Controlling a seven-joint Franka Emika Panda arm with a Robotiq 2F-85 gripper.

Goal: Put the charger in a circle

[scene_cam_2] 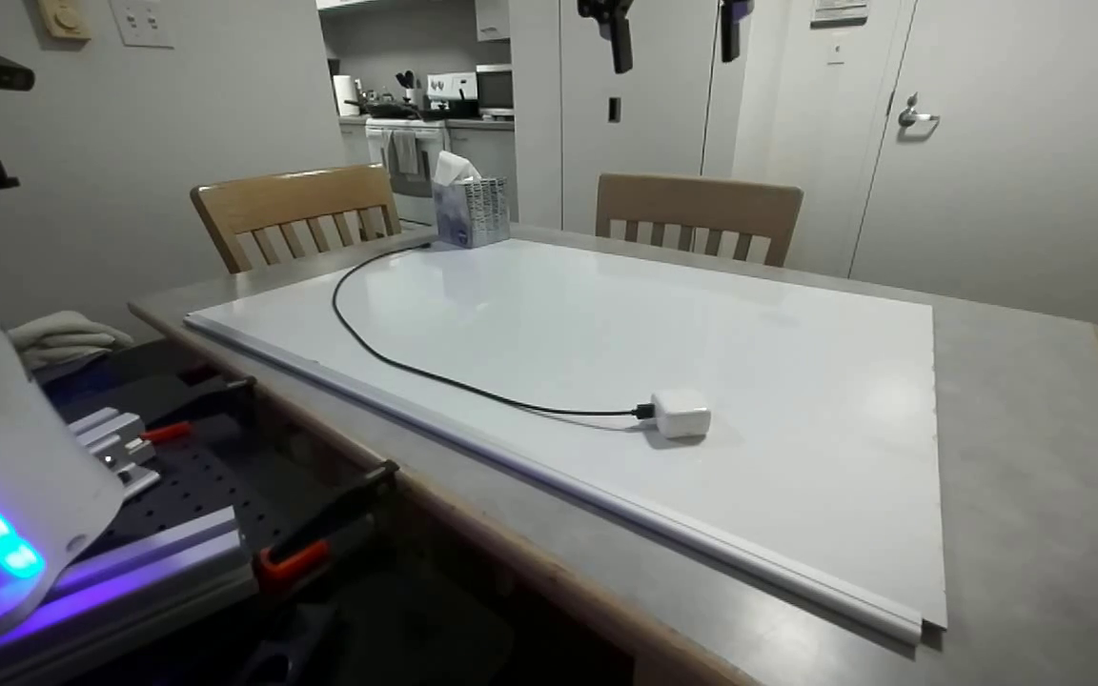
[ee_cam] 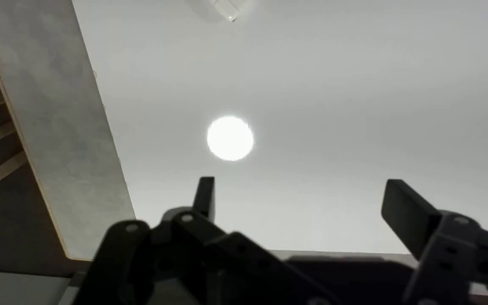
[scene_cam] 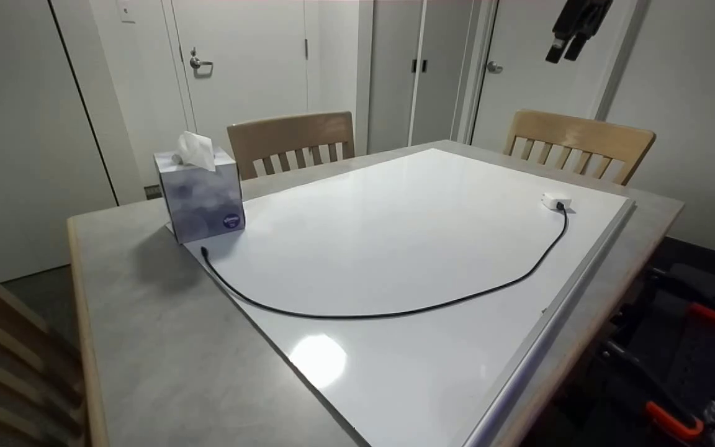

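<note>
A grey, wood-edged table (scene_cam: 146, 347) was seen in both exterior views. Much of its top was covered by a glossy white board (scene_cam: 395, 236). Slatted wooden chairs (scene_cam: 295, 132) were set around the table, their backs raised above its edge, and one long edge of the board was lined by a silver rail (scene_cam: 550, 329). The black gripper (ee_cam: 301, 181) was held high above the board; in the wrist view its jaws were shown spread wide apart, with the white surface seen between them. At a corner of the board a blue-and-white tissue box (scene_cam: 202, 202) was stood upright, and a white tissue (scene_cam: 196, 151) was raised from its top. The charger (scene_cam: 345, 317) was laid out on the board, its thin black cable (scene_cam: 395, 315) stretched in a single wide bow, its two ends set well apart. At one end the white plug block (scene_cam_2: 681, 413) was rested toward the rail; beside it the cable was lifted slightly clear of the board's surface. At the other end the small dark tip (scene_cam: 204, 251) was placed just beside the tissue box, near the board's edge.
</note>
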